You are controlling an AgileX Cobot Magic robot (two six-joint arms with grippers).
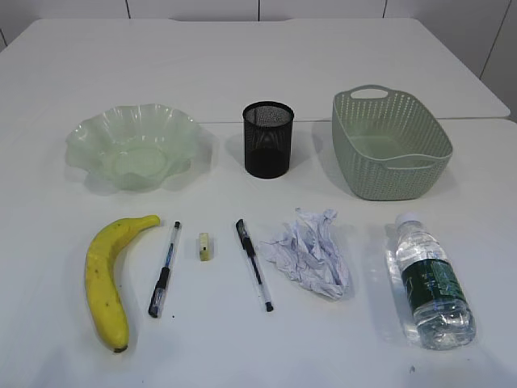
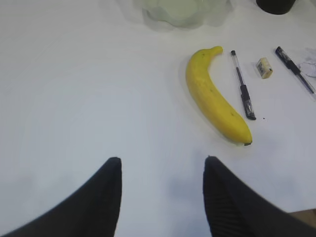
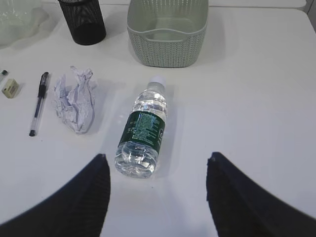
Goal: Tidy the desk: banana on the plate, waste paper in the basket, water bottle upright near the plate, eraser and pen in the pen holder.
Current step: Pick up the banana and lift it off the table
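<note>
Water bottle (image 3: 142, 132) lies flat; I cannot read its green label. Plate (image 2: 177, 10) is cropped at my left view's twelve o'clock. Left gripper (image 2: 163, 197) and right gripper (image 3: 158, 197) both released, empty.

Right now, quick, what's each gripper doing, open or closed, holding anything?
Left gripper: open, holding nothing, above bare table short of the banana.
Right gripper: open, holding nothing, just short of the lying water bottle.
</note>
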